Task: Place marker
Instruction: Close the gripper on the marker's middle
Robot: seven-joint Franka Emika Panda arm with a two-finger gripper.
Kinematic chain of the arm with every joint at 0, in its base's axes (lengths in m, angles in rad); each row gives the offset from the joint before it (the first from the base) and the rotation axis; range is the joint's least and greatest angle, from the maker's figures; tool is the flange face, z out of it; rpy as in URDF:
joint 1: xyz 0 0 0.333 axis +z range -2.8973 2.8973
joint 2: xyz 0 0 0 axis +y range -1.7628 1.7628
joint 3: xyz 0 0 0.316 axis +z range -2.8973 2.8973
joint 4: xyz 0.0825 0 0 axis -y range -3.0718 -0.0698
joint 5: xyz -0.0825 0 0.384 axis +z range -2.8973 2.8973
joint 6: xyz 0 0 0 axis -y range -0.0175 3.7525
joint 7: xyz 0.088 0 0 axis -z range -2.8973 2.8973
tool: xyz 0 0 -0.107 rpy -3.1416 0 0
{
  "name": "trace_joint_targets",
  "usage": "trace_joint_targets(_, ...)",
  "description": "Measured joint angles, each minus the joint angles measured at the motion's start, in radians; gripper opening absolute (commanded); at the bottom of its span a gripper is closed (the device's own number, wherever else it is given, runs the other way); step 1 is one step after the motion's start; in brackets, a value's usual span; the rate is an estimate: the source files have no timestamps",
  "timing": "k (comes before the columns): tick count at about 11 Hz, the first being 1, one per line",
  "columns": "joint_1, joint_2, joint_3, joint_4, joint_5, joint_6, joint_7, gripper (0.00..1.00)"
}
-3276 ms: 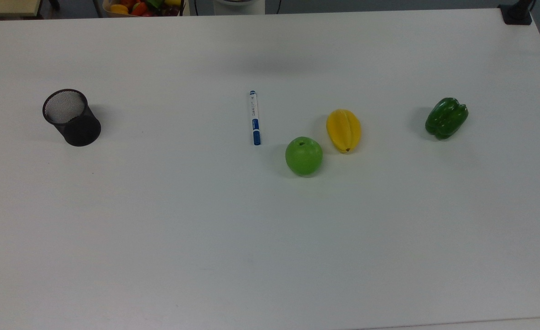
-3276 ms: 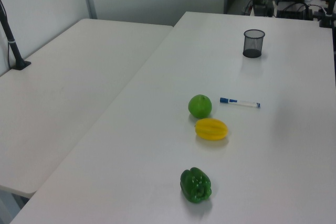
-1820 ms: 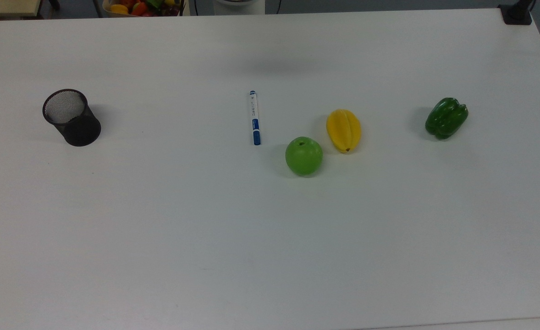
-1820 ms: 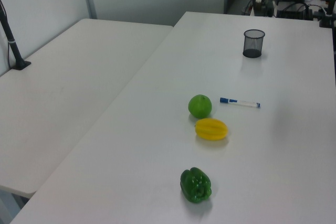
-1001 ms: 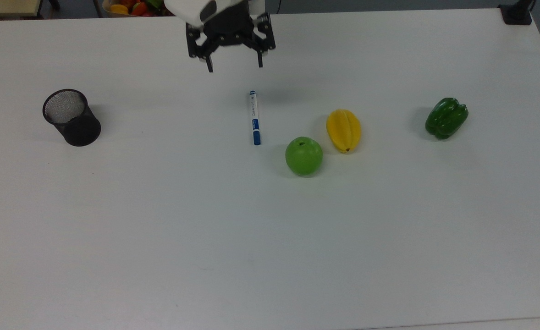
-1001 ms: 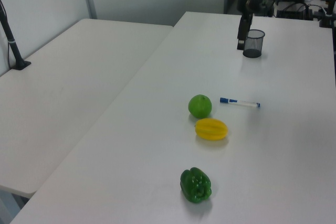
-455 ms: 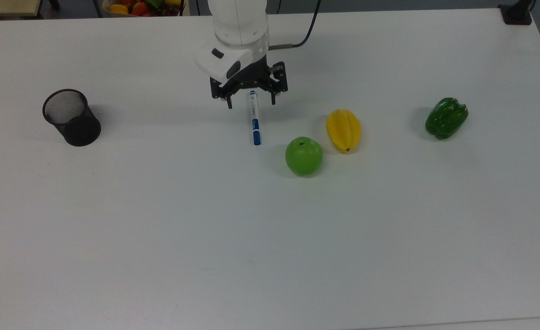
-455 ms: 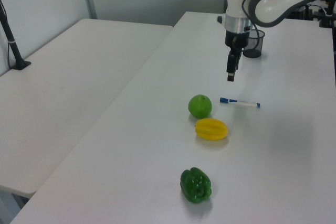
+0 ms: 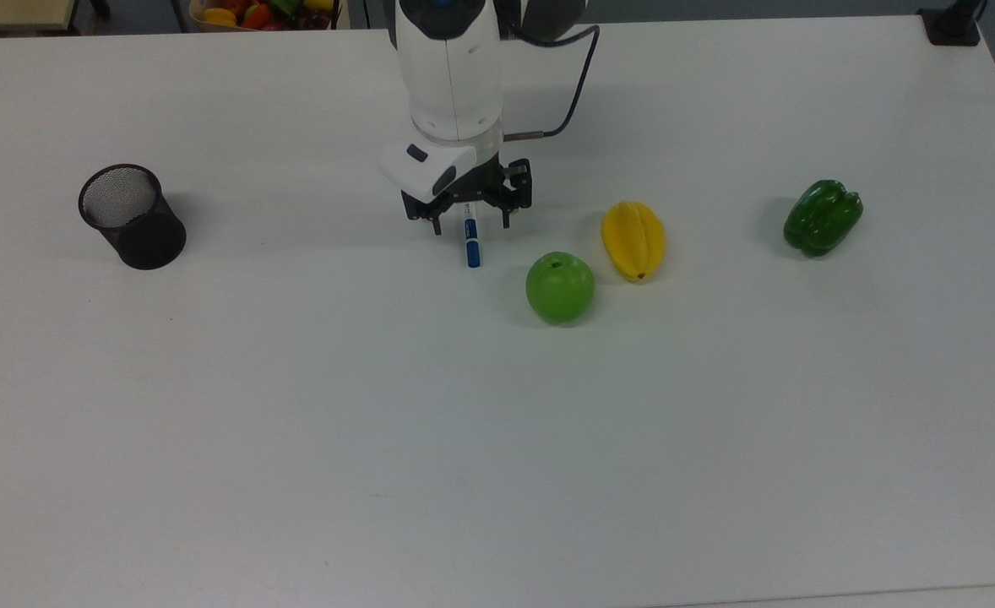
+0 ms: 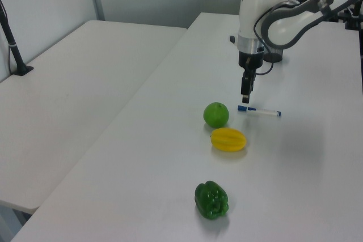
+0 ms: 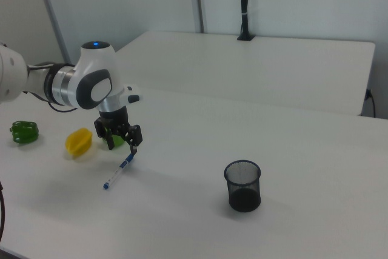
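Observation:
The marker point(image 9: 471, 246) lies flat on the white table point(image 9: 497, 439), its white barrel partly under my gripper and its blue cap pointing toward the top view's bottom. The same marker point(image 10: 259, 111) point(image 11: 119, 171) is also seen from the sides. My gripper point(image 9: 470, 225) hangs just above the barrel, open, with one finger on each side of it and nothing held. From the side the gripper point(image 10: 245, 99) point(image 11: 123, 145) points straight down, a little above the table. A black mesh cup point(image 9: 132, 216) point(image 11: 244, 185) stands upright far off at the top view's left.
A green apple point(image 9: 560, 286) sits close to the marker's cap end, at the top view's right. Beyond it lie a yellow starfruit point(image 9: 633, 240) and a green pepper point(image 9: 822, 216). A bin of toy fruit point(image 9: 261, 13) sits past the table's far edge.
The arm came into view from the top view's top edge and moved down over the marker, lowering toward it. The marker, cup and fruit have stayed put.

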Motion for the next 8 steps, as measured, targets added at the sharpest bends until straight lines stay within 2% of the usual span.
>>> trace_joint_targets(1,0.005,0.014,0.0,-0.01,-0.001,0.024,0.0,0.61)
trace_joint_targets(2,0.008,0.023,0.002,-0.017,-0.008,0.036,0.001,0.59)
trace_joint_targets(4,0.009,0.033,0.006,-0.021,-0.02,0.038,0.002,0.39)
trace_joint_targets(6,0.009,0.04,0.01,-0.03,-0.045,0.046,0.002,0.36)
trace_joint_targets(7,0.009,0.041,0.013,-0.04,-0.058,0.052,0.003,0.23)
trace_joint_targets(8,0.009,0.041,0.015,-0.047,-0.069,0.057,0.003,0.03)
